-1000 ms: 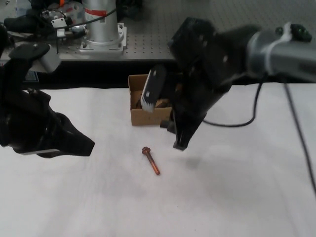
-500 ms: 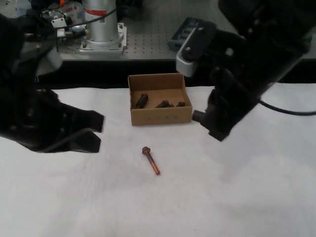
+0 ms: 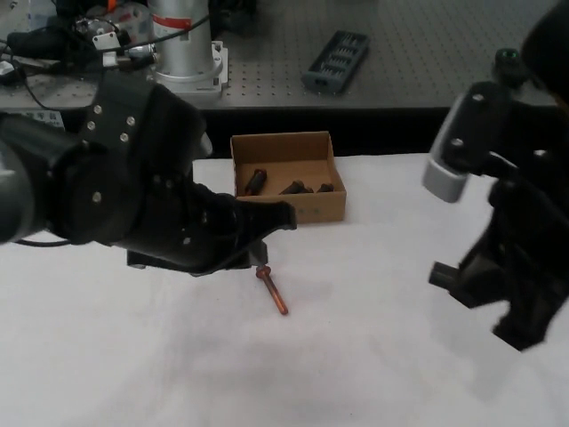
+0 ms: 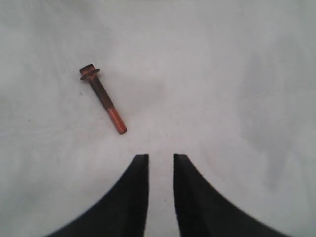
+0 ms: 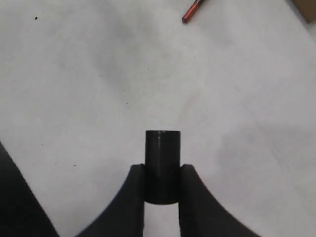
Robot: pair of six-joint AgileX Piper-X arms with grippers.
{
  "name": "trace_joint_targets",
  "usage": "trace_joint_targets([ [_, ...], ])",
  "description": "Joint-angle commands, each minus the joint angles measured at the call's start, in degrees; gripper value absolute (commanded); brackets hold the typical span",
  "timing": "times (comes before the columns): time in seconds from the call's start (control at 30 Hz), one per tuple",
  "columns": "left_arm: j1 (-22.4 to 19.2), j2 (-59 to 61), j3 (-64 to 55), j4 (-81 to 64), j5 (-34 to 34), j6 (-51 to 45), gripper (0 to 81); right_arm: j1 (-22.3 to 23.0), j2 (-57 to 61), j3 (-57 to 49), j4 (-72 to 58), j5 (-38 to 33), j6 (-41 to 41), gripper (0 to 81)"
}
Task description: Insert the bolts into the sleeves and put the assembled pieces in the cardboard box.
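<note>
A copper-coloured bolt (image 3: 272, 289) (image 4: 102, 98) lies alone on the white cloth, in front of the cardboard box (image 3: 291, 207). The box holds several dark assembled pieces (image 3: 291, 188). My left gripper (image 3: 271, 236) (image 4: 161, 165) hovers just beside the bolt's head; its fingers stand a narrow gap apart with nothing between them. My right gripper (image 3: 511, 329) (image 5: 162, 170) hangs over the cloth at the front right, shut on a short black sleeve (image 5: 162, 148) that sticks out past the fingertips. The bolt's threaded tip (image 5: 192, 11) shows far ahead of it.
Behind the cloth, the perforated metal bench carries a metal post base (image 3: 182, 49), cables and a bit case (image 3: 335, 60). White cloth (image 3: 373, 356) stretches bare between the two arms and across the front.
The left arm has swung right, bringing its gripper next to the bolt. The right arm has drawn away from the box, to the right and nearer the front edge.
</note>
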Motion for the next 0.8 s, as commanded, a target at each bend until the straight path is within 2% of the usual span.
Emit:
trace_joint_targets([
  [0.0,-0.2,3.5,-0.2,-3.4,-1.2,-4.2,28.4,0.0,-2.4,0.6,0.7,-0.8,1.0,2.2],
  [0.1,-0.2,6.2,-0.2,-3.4,-2.7,-6.5,34.0,0.0,-5.1,1.6,0.7,-0.8,1.3,2.2],
  [0.5,-0.2,14.2,-0.6,-10.6,-3.4,-14.2,33.9,0.0,-7.9,1.8,0.7,-0.8,1.3,2.2],
  [0.77,-0.2,17.6,-4.4,-12.3,-4.9,-14.3,33.9,0.0,-7.9,1.8,0.7,-0.8,1.3,2.2],
])
